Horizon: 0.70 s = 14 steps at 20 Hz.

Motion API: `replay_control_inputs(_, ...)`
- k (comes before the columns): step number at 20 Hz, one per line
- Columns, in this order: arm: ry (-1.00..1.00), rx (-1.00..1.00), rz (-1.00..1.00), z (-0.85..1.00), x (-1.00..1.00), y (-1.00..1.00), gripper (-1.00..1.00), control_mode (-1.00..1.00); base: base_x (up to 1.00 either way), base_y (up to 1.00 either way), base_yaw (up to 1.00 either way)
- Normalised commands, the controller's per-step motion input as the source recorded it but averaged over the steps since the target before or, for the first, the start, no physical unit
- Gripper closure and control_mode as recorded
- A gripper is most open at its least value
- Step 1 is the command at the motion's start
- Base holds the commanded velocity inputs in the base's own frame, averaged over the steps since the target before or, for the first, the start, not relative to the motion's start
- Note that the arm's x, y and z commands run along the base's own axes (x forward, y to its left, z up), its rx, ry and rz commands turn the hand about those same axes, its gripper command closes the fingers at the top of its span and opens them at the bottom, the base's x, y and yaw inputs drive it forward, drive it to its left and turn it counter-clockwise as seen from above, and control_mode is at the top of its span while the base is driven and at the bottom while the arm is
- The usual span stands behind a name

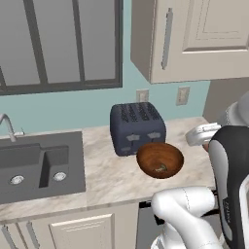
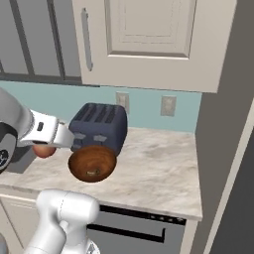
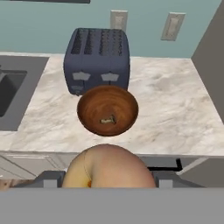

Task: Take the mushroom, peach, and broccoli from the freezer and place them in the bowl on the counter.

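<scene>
Hand view: bowl (image 3: 107, 110) on bench (image 3: 175, 113) holds mushroom (image 3: 107, 120); hand (image 3: 107, 183) grips peach (image 3: 107, 168), short of bowl, before toaster (image 3: 97, 59).

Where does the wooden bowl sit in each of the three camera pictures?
Left base view: the bowl is right of centre on the counter, just in front of the toaster.
Right base view: the bowl is left of centre, below the toaster.
Hand view: the bowl is at centre, above the peach.
Shared landmark: the toaster directly behind the bowl.
</scene>
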Motion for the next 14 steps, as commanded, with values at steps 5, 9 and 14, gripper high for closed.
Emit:
replay_control_inputs(5, 0.00, 0.00, 0.00, 0.00, 0.00, 0.00, 1.00, 1.00, 0.57, 0.09, 0.05)
replay_control_inputs(9, 0.02, 0.00, 0.00, -0.23, 0.32, 0.00, 1.00, -1.00, 0.31, 0.01, 0.01)
replay_control_inputs(14, 0.07, 0.00, 0.00, -0.69, 0.69, 0.00, 1.00, -1.00, 0.00, 0.00, 0.00)
